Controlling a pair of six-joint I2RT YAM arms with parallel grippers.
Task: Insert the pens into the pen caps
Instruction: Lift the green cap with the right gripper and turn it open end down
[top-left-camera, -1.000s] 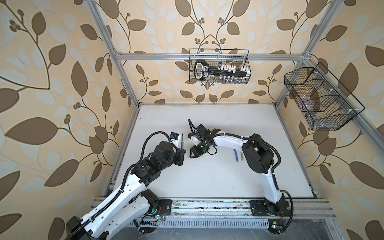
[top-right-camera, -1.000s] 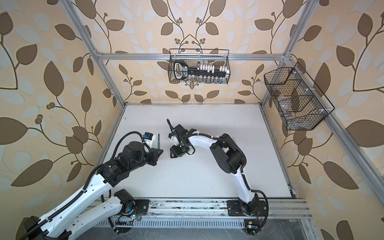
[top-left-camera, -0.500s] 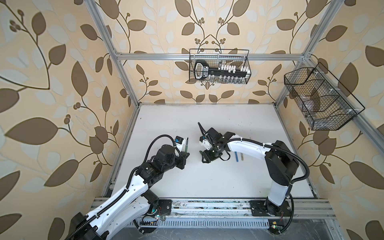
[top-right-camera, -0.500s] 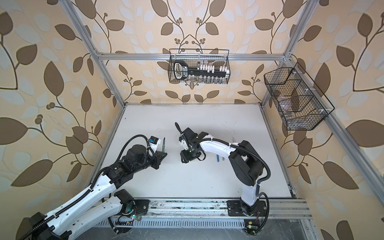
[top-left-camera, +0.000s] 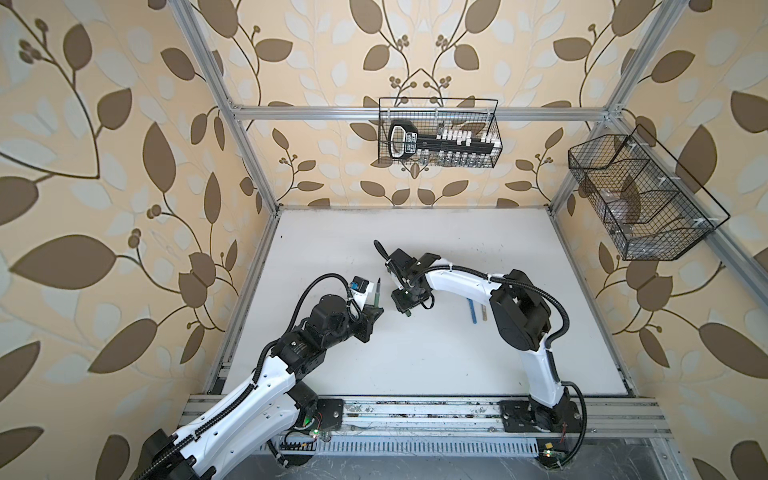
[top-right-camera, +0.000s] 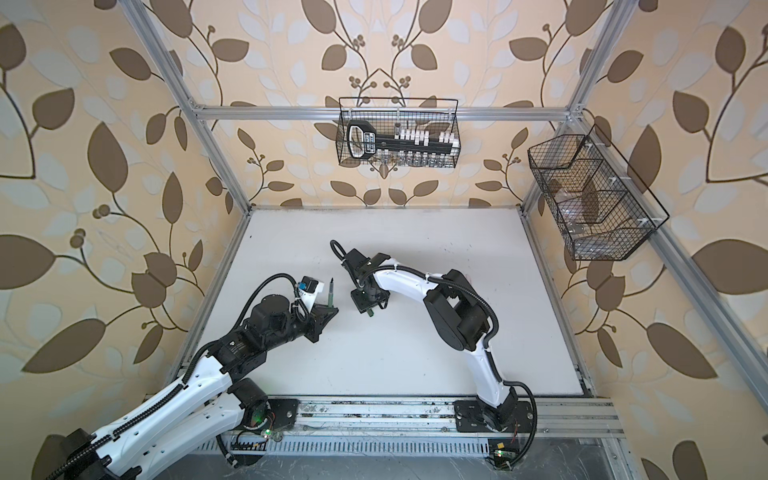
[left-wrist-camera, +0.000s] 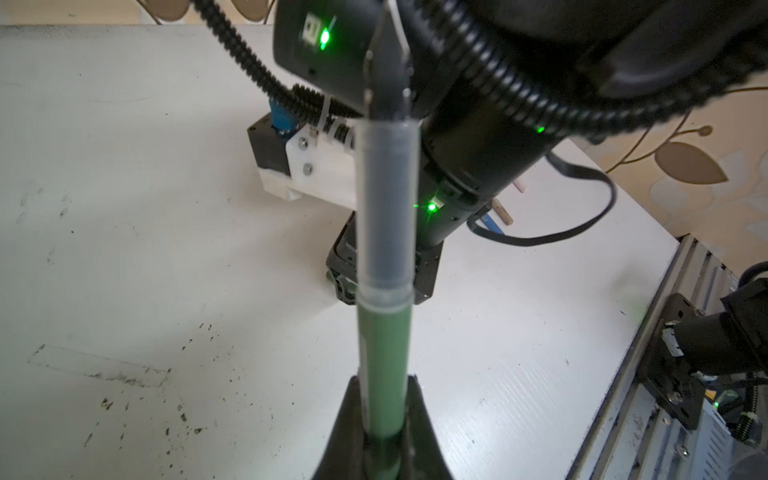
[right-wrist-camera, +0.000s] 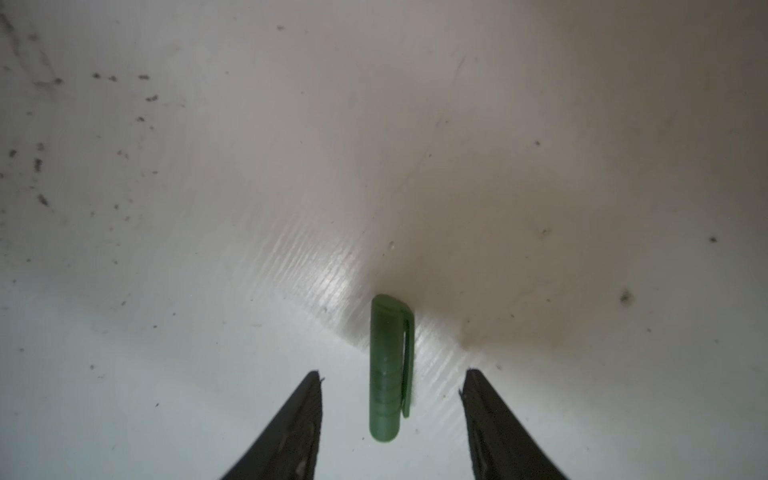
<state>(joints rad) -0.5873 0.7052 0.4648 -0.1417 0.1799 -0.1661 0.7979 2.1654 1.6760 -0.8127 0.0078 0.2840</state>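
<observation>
The left gripper (left-wrist-camera: 384, 419) is pinching the green pen (left-wrist-camera: 384, 332) by its barrel. At its 3 o'clock in a top view, the right gripper (top-left-camera: 406, 308) is hanging spread, with the green cap (right-wrist-camera: 385, 365) lying on the table (top-left-camera: 415, 365) between its fingers, untouched. A blue pen (top-left-camera: 472, 311) and a tan pen (top-left-camera: 483, 312) are lying further toward 3 o'clock.

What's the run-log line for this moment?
left end effector: shut on green pen | right end effector: open, flanking green cap on table | capping: not yet done
</observation>
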